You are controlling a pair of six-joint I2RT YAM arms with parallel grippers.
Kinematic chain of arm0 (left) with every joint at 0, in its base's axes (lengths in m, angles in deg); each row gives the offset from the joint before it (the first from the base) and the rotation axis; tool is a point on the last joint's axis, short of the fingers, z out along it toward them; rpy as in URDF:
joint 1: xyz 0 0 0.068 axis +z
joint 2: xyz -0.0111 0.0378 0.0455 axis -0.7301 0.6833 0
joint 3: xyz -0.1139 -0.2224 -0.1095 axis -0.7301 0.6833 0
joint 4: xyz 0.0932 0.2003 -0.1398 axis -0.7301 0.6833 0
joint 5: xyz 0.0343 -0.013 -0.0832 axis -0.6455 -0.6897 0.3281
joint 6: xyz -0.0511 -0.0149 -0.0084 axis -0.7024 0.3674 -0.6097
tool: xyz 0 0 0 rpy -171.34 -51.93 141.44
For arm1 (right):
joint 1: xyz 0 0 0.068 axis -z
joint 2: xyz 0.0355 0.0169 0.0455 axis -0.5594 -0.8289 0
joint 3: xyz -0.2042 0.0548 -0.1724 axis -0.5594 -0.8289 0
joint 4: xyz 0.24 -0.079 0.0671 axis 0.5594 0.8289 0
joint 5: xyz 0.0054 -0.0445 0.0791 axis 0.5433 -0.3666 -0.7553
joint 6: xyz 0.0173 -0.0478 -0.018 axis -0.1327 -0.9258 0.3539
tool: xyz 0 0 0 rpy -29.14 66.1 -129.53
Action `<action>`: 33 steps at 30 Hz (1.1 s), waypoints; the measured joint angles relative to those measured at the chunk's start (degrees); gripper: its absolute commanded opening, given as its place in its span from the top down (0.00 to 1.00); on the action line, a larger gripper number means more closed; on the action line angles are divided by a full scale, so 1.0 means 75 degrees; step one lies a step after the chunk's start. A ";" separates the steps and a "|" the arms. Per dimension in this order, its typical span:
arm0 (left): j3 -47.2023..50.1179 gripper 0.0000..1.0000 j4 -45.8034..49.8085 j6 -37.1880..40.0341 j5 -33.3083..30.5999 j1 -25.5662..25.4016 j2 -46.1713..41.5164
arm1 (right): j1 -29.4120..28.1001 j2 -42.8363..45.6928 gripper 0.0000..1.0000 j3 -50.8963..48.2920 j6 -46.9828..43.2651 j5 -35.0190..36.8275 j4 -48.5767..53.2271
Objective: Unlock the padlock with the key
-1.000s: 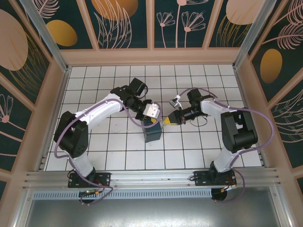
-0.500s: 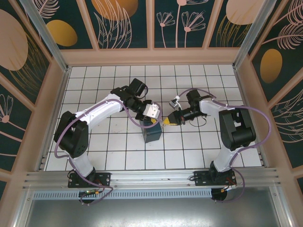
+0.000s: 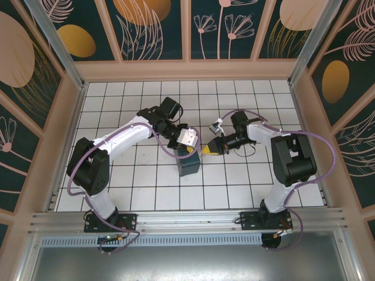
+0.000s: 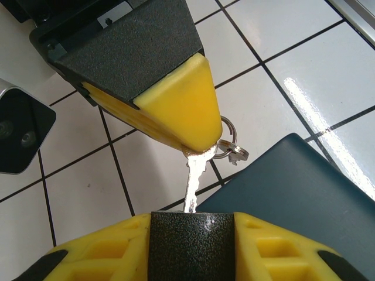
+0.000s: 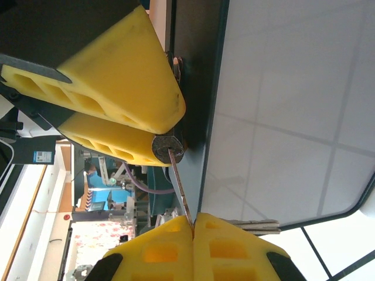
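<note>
The small dark padlock sits clamped between the yellow fingers of my left gripper, which is shut on it. In the right wrist view its round keyhole end faces my right gripper. That gripper is shut on the head of the thin silvery key. The key's blade runs from the right gripper's yellow tips to the padlock's face, its tip at the keyhole. The little ring hangs beside the key head. In the top view, both grippers meet at mid-table.
The dark blue tin box stands directly under the two grippers, and its lid lies close below the padlock. White tiled floor surrounds it, and wooden walls enclose the workspace.
The right arm's elbow shifted slightly left a second ago, then held. The grippers, key and padlock look unchanged.
</note>
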 measured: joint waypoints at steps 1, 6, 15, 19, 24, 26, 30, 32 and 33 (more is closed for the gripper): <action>0.0000 0.69 0.0000 -0.0003 0.0003 -0.0003 0.0000 | 0.0000 0.0009 1.00 0.0000 0.0000 -0.0006 0.0003; 0.0000 0.69 -0.0006 -0.0026 0.0003 -0.0006 0.0000 | 0.0000 0.0041 1.00 -0.0003 0.0003 0.0000 0.0000; 0.0000 0.68 -0.0003 -0.0020 0.0038 -0.0009 0.0000 | 0.0000 0.0064 1.00 0.0038 0.0006 0.0009 0.0047; 0.0000 0.69 0.0000 0.0012 0.0032 -0.0006 0.0000 | 0.0000 0.0064 1.00 0.0239 0.0009 0.0125 0.0207; 0.0000 0.69 -0.0003 0.0009 0.0029 -0.0020 0.0000 | -0.0006 0.0117 1.00 0.0268 0.0128 0.0181 0.0262; 0.0000 0.69 -0.0003 0.0006 0.0029 -0.0029 0.0000 | -0.0017 0.0140 1.00 0.0268 0.0219 0.0201 0.0259; 0.0000 0.69 -0.0029 -0.0061 0.0029 -0.0038 0.0000 | -0.0111 0.0149 1.00 0.0268 0.0624 0.0181 -0.0038; 0.0000 0.69 -0.0026 -0.0119 -0.0003 -0.0035 0.0000 | -0.0166 0.0160 1.00 0.0265 0.0863 0.0187 -0.0254; 0.0000 0.69 -0.0058 -0.0160 0.0012 -0.0035 0.0000 | -0.0187 0.0163 1.00 0.0265 0.0991 0.0178 -0.0373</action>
